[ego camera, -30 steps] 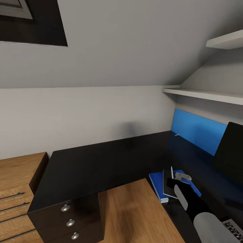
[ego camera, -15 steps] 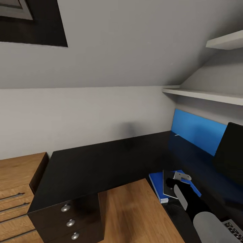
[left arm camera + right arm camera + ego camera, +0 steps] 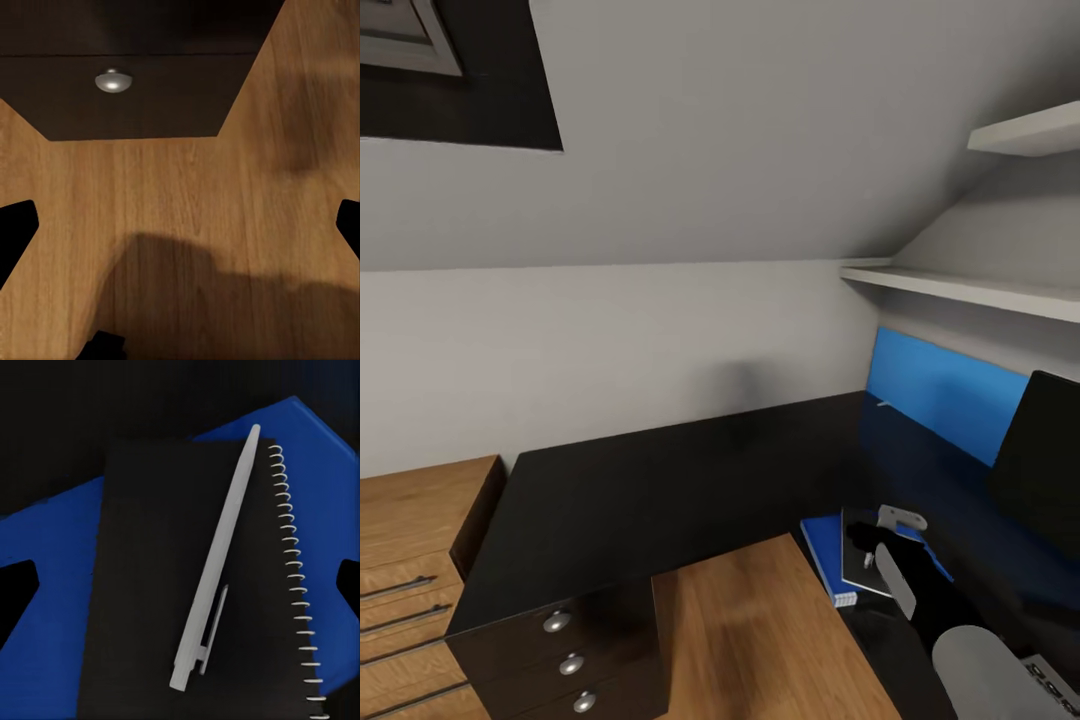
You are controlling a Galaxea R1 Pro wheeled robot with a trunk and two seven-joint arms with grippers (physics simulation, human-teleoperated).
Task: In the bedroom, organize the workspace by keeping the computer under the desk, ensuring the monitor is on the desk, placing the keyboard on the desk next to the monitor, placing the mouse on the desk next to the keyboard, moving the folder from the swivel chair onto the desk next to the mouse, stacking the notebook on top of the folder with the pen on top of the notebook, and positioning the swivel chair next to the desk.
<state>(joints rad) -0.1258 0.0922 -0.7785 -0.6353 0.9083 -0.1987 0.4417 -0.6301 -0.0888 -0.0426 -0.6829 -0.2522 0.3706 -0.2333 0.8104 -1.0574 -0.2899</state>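
The pen [image 3: 217, 562], a thin white stick, lies free and slantwise on the dark spiral-bound notebook [image 3: 150, 585]. The notebook rests on the blue folder [image 3: 60, 622]. My right gripper [image 3: 180, 589] hangs open just above them, one fingertip on either side. In the head view the folder [image 3: 822, 548] and notebook [image 3: 855, 545] sit on the black desk [image 3: 660, 480] near its inner corner, partly covered by my right arm. The monitor [image 3: 1050, 470] stands at the right edge, with a sliver of keyboard [image 3: 1057, 672] below it. My left gripper [image 3: 180, 225] is open over the wooden floor.
A black drawer unit [image 3: 570, 650] with silver knobs [image 3: 112, 80] stands under the desk's left end, with a wooden dresser [image 3: 410, 560] beside it. A blue wall panel [image 3: 945, 395] and white shelves [image 3: 970, 290] lie behind the desk. Bare wooden floor [image 3: 760, 640] fills the desk's inner angle.
The camera has tilted slightly, so the whole picture has shifted down. The pen's white end that showed beyond my right hand a second ago is now hidden behind it.
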